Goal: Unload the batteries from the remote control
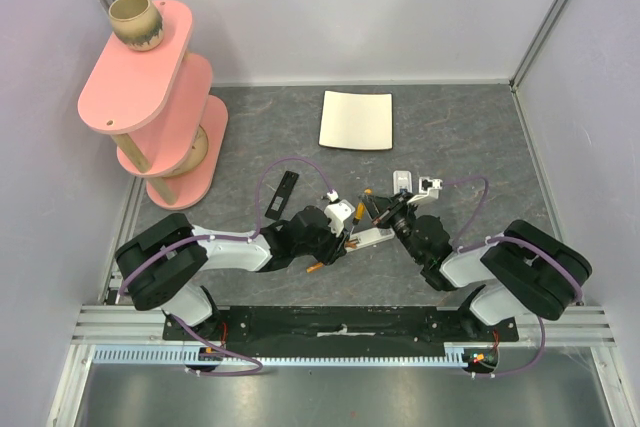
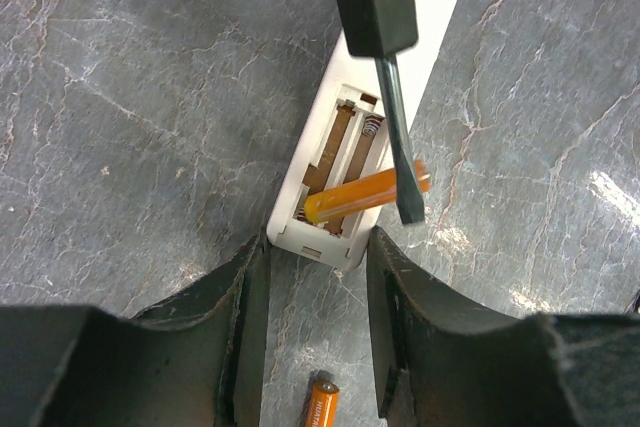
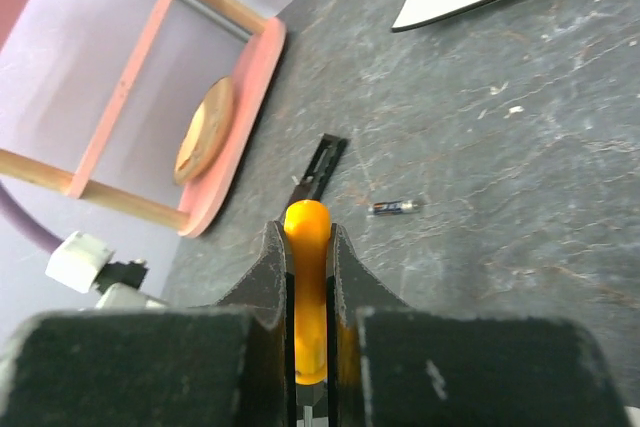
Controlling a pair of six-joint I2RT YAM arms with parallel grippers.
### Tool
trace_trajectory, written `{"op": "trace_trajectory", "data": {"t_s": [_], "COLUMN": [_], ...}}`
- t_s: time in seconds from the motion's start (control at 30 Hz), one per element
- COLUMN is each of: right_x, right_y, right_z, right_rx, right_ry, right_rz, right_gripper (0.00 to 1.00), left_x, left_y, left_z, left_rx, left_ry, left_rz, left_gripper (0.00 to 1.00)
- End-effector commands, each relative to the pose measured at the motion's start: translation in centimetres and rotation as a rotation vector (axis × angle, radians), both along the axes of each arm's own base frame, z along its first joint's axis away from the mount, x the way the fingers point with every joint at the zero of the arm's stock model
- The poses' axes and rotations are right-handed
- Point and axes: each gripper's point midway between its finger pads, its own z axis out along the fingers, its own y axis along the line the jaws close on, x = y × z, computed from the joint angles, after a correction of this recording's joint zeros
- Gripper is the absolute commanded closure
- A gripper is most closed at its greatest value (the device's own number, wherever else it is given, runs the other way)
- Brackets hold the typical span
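– So why's the left gripper [image 2: 315, 247] parked on the end of the remote control [image 2: 435, 32]?
– Bracing it, I'd say. Jaws roughly half spread, tips pressed either side of the remote's near end so it won't skid under prying. It's a shallow hold, tips only.
– And the right gripper [image 3: 306, 232]?
– Closed tight on the orange handle of a screwdriver [image 2: 395, 127]. The blade comes down just ahead of the left fingertips [image 2: 255, 267], flat tip against the battery [image 2: 360, 197]. Lever position.
– How's the battery look?
– Slim orange cylinder, skewed across the open bay [image 2: 345, 147], one end down inside, the other poking over the remote's long edge. Looks half popped, not free.
– Other cell?
– The second battery [image 2: 320, 402] lies on the table [image 2: 150, 97] between the left jaws, back toward the wrist, apart from the remote. Only its end shows. The bay's other slot is bare.
– Remote itself?
– White, slim, lying flat, running straight away from the left gripper.
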Motion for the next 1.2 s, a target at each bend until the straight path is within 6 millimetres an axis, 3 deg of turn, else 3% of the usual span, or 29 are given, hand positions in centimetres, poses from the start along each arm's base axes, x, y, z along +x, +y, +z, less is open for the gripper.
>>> {"op": "trace_trajectory", "data": {"t_s": [0.0,0.23,0.4,0.67,0.83,0.87,0.97,1.1,1.17], "right_x": [-0.2,0.4,0.9,1.7,1.1,1.0,0.4,-0.5,-0.9], "right_y": [1.0,0.7,-0.8,-3.1,-4.3,-4.5,-5.1,-5.9,-6.1], "right_z": [3.7,2.5,1.7,4.2,5.7,6.1,7.5,9.2,10.3], "right_rx": [0.126,0.054,-0.054,-0.203,-0.191,-0.186,-0.164,-0.139,-0.121], "right_ry": [-0.069,-0.049,-0.038,-0.106,-0.128,-0.133,-0.157,-0.181,-0.201], "right_rz": [0.037,0.006,-0.059,-0.161,-0.183,-0.187,-0.191,-0.196,-0.192], "right_gripper": [1.0,1.0,1.0,1.0,1.0,1.0,1.0,1.0,1.0], "left_x": [-2.0,-1.9,-1.8,-1.8,-2.2,-2.0,-1.1,1.7,3.3], "left_y": [2.0,1.9,1.8,1.6,0.7,0.4,1.0,3.7,5.6], "left_z": [-3.1,-2.7,-2.3,-1.5,1.7,3.7,6.9,9.1,9.2], "left_rx": [0.092,0.081,0.072,0.056,-0.056,-0.111,-0.169,-0.152,-0.134], "left_ry": [0.104,0.098,0.09,0.084,0.066,0.034,-0.026,-0.086,-0.081], "left_rz": [0.002,0.007,0.009,0.004,-0.015,-0.011,0.043,0.202,0.285], "left_gripper": [0.98,0.98,0.98,0.98,0.98,0.98,0.98,0.98,0.98]}}
